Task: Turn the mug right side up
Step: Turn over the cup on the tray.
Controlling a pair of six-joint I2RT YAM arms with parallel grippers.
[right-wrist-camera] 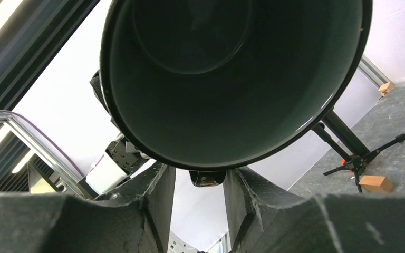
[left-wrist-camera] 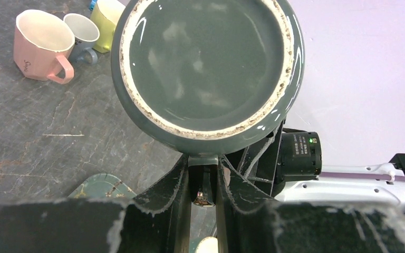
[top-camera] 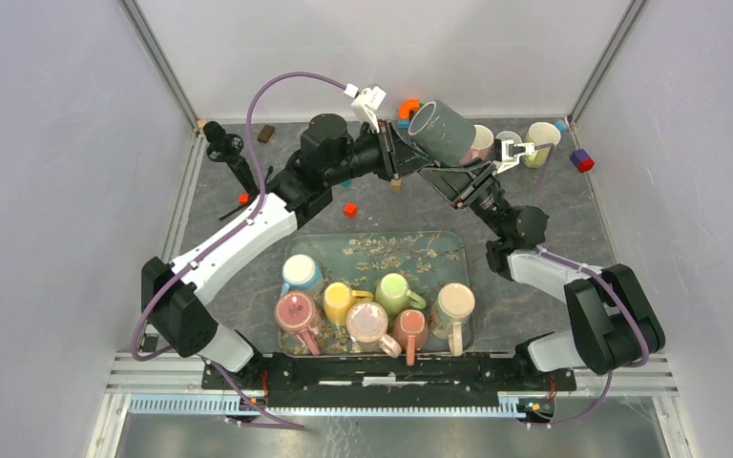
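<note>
Top view: table, glass tray by the arm bases, seven mugs crowded in its near half, far half bare. Dark green mug is held aloft and tilted near the back wall. Left wrist shows its base, with the left gripper clenched on the handle. Right wrist shows the empty inside, with the right gripper under the rim; can't tell if it grips.

Overhead looking down, wrist views close, sharing the mug
</note>
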